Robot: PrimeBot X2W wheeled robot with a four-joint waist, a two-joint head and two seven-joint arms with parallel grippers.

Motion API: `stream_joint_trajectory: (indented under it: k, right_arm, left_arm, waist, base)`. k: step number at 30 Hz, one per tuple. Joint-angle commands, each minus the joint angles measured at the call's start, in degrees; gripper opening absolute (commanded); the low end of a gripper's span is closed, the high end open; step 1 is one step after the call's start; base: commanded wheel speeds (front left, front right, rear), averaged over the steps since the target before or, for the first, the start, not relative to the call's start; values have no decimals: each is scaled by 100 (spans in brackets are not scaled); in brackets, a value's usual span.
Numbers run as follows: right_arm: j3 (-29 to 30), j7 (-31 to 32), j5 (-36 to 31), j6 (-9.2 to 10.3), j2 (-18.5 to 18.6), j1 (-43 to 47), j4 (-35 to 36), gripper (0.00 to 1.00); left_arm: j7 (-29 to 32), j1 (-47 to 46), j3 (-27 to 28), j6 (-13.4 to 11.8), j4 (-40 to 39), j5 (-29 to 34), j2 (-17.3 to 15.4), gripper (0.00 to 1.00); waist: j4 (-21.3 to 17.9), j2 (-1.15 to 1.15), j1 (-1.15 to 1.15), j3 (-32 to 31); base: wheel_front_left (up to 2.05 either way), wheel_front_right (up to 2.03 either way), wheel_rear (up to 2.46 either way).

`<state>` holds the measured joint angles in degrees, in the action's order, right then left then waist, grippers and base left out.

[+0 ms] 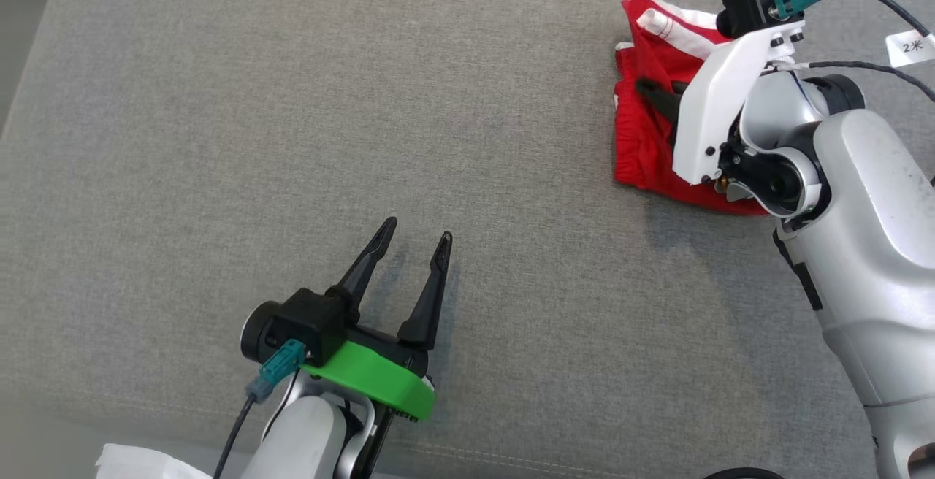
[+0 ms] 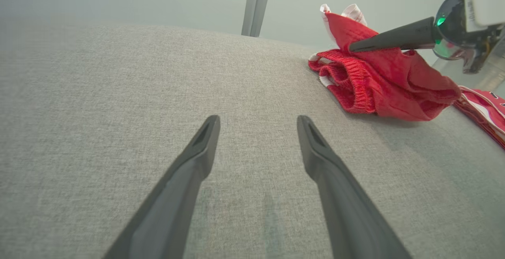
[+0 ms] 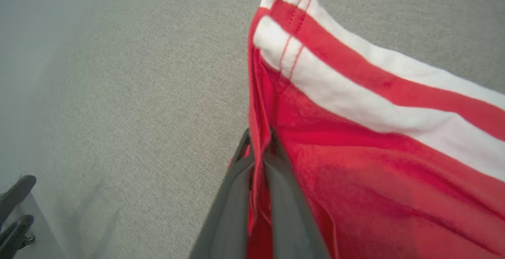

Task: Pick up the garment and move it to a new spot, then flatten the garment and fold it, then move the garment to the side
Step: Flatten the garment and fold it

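Head view: a crumpled red cloth garment with white stripes lies at the upper right of the grey woven fabric surface. Its right part is hidden under the white wrist shell of the right gripper, which shows one dark finger. The bundle's long axis runs far to near, with the striped end farthest. The left gripper rests well apart at lower centre, its fingers spread and empty. A white crumpled item, cut off at the bottom edge, is unidentifiable. Left wrist view: the garment's ribbed elastic edge faces the camera. A red-and-white strip at the right edge may or may not be the same garment. Right wrist view: both fingers are pinched tight on a raised red fold. The stripes slant from top centre to the right edge, where the cloth is cut off.
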<state>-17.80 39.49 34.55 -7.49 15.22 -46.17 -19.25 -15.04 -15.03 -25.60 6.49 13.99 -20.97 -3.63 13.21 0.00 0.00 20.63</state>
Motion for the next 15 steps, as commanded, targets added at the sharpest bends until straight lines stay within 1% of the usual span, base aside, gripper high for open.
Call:
stream_joint_trajectory:
  k: [1, 2, 3, 5, 6, 7, 8, 9, 10, 12, 15]
  right_arm:
    - [-7, -32, -78, 2, -20, -34, -78, 0]
    - [-19, -57, -107, 2, -46, -25, -114, 0]
    - [-38, -102, -126, 2, -75, -8, -149, 18]
    - [-74, -189, -188, 2, -96, 17, -222, 20]
    - [-84, -230, -215, 2, -102, 26, -271, 20]
    - [-100, -267, -247, 2, -111, 21, -314, 23]
    - [-134, -332, -269, 2, -129, 5, -334, 31]
    - [-158, -416, -280, 2, -169, 9, -348, 94]
    - [-161, -468, -264, 2, -210, 28, -364, 100]
    - [-260, -573, -199, 2, -257, 67, -248, 100]
    - [-393, -808, -28, 2, -184, 213, 153, 100]
  left_arm:
    - [-14, -45, 58, 10, 25, -14, 9, 100]
    - [-14, -22, 69, 16, 40, -11, 12, 100]
    - [-15, 5, 80, 22, 56, -9, 18, 100]
    - [-14, 60, 108, 33, 77, -3, 23, 100]
    - [-14, 92, 120, 37, 85, 1, 28, 100]
    - [-14, 115, 127, 43, 97, 0, 32, 100]
    - [-15, 124, 128, 49, 109, -3, 37, 100]
    - [-15, 128, 129, 55, 113, -7, 42, 100]
    - [-15, 134, 142, 47, 112, -15, 41, 100]
    - [-14, 146, 174, 50, 102, -33, 46, 100]
    - [-14, 201, 252, 50, 80, -47, 51, 100]
  waist:
    - [174, 0, 0, 63]
    - [190, 0, 0, 56]
    - [205, 0, 0, 42]
    - [203, 0, 0, 10]
    - [190, 0, 0, -10]
    - [176, 0, 0, -24]
    - [160, 0, 0, -39]
    - [138, 0, 0, -64]
    - [114, 0, 0, -86]
    - [66, 0, 0, -133]
    - [-9, 0, 0, -241]
  base:
    - [0, 0, 0]
    - [0, 0, 0]
    - [0, 0, 0]
    - [0, 0, 0]
    - [0, 0, 0]
    - [0, 0, 0]
    - [0, 0, 0]
    - [0, 0, 0]
    - [0, 0, 0]
    - [0, 0, 0]
    - [0, 0, 0]
